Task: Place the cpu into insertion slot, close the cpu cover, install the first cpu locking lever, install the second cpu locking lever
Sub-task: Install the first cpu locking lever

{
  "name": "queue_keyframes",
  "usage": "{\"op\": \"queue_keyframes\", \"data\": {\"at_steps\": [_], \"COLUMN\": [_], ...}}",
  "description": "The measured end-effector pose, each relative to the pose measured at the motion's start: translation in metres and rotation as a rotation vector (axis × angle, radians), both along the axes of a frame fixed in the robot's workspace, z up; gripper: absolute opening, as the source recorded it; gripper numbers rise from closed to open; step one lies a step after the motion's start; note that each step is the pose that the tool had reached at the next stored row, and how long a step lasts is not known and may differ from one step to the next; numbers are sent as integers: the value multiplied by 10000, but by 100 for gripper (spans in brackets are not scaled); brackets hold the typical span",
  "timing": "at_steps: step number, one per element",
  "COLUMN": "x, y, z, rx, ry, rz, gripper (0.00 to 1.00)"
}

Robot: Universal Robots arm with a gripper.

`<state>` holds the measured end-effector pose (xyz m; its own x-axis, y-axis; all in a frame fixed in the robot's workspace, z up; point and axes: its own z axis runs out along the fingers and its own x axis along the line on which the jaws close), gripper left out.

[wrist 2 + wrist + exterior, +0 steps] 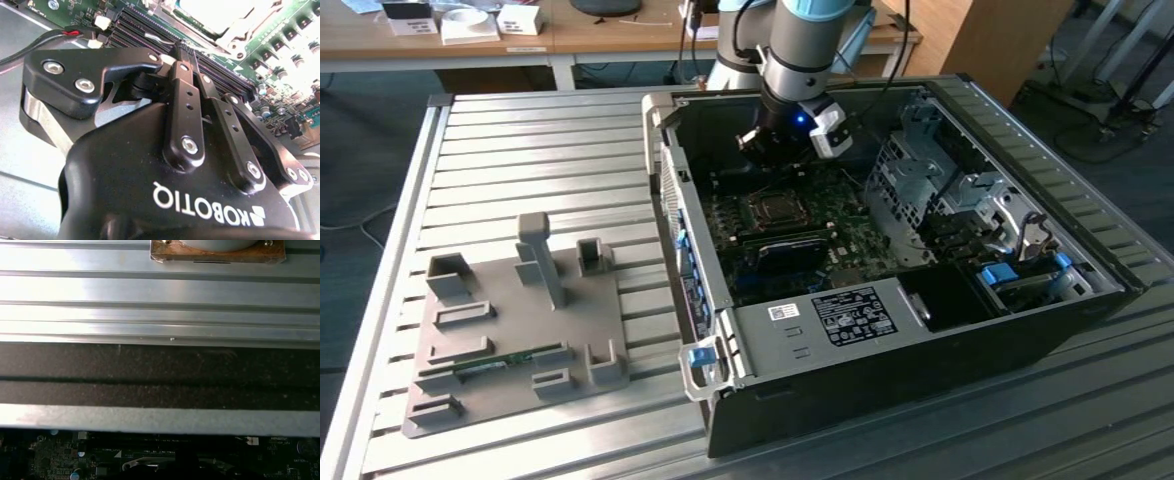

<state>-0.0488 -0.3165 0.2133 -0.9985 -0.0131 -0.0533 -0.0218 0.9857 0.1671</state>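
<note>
Arm: reaches down into the open case (894, 330), near its far wall, just beyond the socket (775, 209).
Gripper (767, 148): hangs above the board (834, 235), apart from it; nothing visibly touched.
Fingers (186, 95): pressed together in the second wrist view, tips meeting with no gap; no chip seen between them.
Cpu (220, 15): pale flat square already lying in the socket, seen past the fingertips in the second wrist view. Judged seated, so step one looks done.
Cover (250, 37): silvery frame around the chip; whether fully down or only resting, cannot tell.
Levers: thin metal rod (162, 37) beside the socket edge; latched or free, cannot tell.
Why closed tips: judged suited to pushing a cover or lever, not carrying.
Case placement: lies on its side on the slatted counter (520, 150), side panel off, so the board faces up to the arm.
Fixture (514, 330): grey holder tray on the counter, near corner, well apart from the case.
</note>
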Motion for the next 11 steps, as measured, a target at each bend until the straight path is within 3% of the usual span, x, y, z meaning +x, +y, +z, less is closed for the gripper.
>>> {"op": "queue_keyframes", "data": {"at_steps": [11], "x": [21], "y": [8], "z": [0], "rx": [-1], "ry": [0], "rz": [1], "gripper": [11]}}
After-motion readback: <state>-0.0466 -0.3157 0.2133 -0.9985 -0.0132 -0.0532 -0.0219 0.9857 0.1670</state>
